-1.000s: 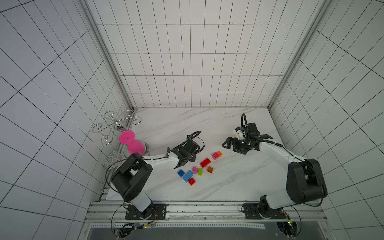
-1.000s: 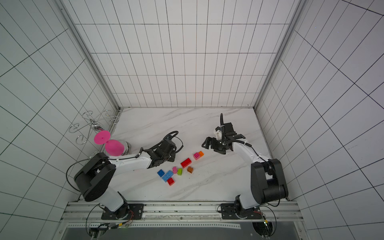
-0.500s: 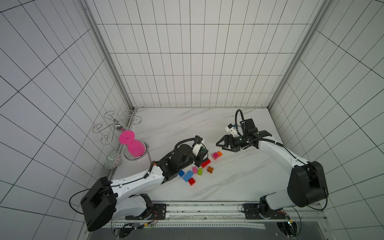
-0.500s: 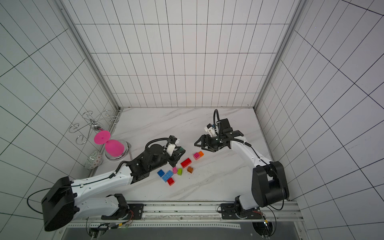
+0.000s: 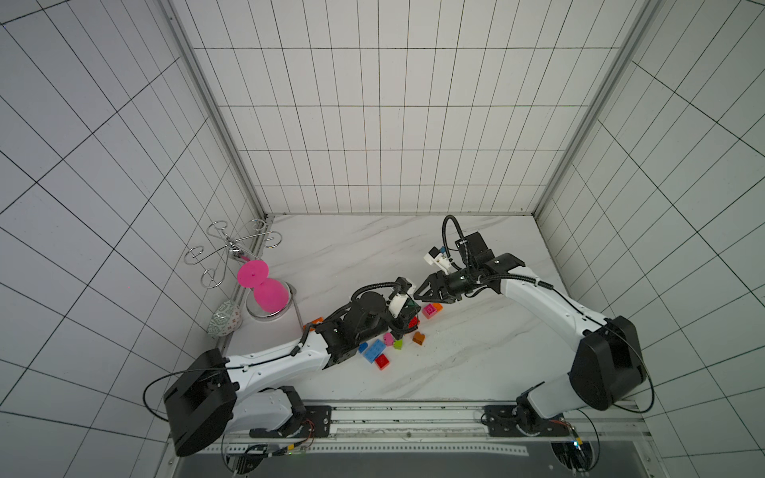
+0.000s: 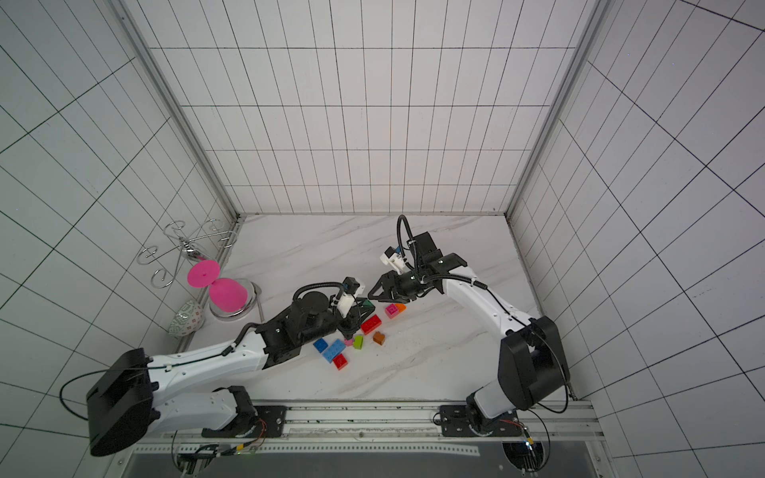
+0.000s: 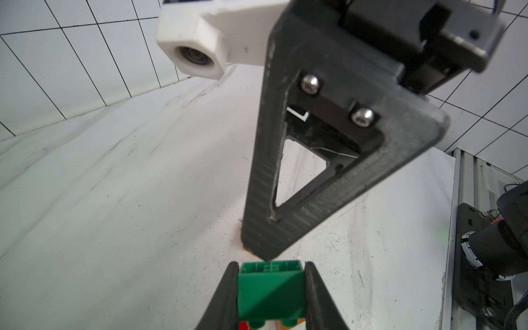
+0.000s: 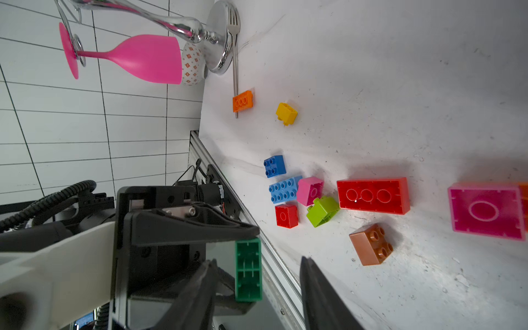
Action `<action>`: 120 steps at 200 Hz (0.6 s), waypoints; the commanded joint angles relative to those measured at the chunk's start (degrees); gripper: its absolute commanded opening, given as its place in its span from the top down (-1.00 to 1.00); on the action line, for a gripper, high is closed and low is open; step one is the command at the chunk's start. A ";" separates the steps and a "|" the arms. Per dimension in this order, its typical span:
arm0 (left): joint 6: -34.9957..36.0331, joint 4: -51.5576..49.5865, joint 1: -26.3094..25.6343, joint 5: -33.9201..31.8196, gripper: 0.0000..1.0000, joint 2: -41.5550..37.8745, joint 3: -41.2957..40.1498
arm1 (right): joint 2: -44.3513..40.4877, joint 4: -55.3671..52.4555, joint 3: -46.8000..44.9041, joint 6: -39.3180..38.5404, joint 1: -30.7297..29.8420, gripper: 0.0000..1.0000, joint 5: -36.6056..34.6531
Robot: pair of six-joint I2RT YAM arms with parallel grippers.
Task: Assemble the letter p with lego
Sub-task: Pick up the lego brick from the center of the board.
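In both top views the left gripper [image 5: 407,311] is clamped tight on a glossy green brick [image 6: 366,306], held above the white, grey-veined marble tabletop [image 5: 476,356]. The right gripper [image 6: 371,294], matte black plastic, meets it from two o'clock, taking twelve as the back wall; its jaws stand partly apart. Loose studded bricks lie around six o'clock of the held one: a long red brick [image 6: 371,324], a brown brick [image 5: 418,338], a lime brick [image 5: 398,343] and a light blue brick [image 6: 334,350]. A square pink brick [image 5: 429,310] sits at three o'clock. Off at nine o'clock a pink goblet [image 5: 267,291] hangs foot-up in a chrome wire rack [image 5: 232,248] against white tiled walls [image 5: 372,124] with dark grout.

From the left wrist, the green brick is pinched between two dark fingers [image 7: 225,300], studs toward the camera. One triangular, ridged finger [image 7: 263,171] of the right gripper stands just beside its hollow end.

From the right wrist, that ribbed hollow underside sits between the right jaws with a gap on either side, so nothing is gripped there. Beyond, on scuffed, speckled marble, lie a yellow brick [image 8: 286,113] and an orange brick [image 8: 242,101] touching a steel fork [image 8: 234,51].
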State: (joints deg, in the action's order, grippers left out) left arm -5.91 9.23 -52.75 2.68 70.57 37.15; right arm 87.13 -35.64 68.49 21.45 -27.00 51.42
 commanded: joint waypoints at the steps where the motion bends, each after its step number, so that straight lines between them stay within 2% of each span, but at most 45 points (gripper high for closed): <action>1: 1.42 1.53 -0.42 -0.22 0.57 0.36 0.30 | 1.67 -2.50 2.35 -1.93 -1.07 0.14 0.55; 63: 1.56 1.70 -0.60 -0.92 0.58 0.09 0.12 | 3.56 -3.12 2.01 -3.70 -2.86 0.25 1.57; 98: 1.67 1.99 -0.60 -1.10 0.58 -0.10 -0.14 | 4.41 -3.12 2.27 -4.30 -3.49 0.54 2.33; 120: 1.41 2.01 -0.65 -1.22 0.51 -0.12 -0.23 | 4.47 -3.07 2.29 -4.58 -3.62 1.00 2.05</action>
State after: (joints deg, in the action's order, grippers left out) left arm -5.34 8.82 -53.19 2.31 70.67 36.91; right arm 90.52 -37.12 69.06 18.35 -29.93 53.15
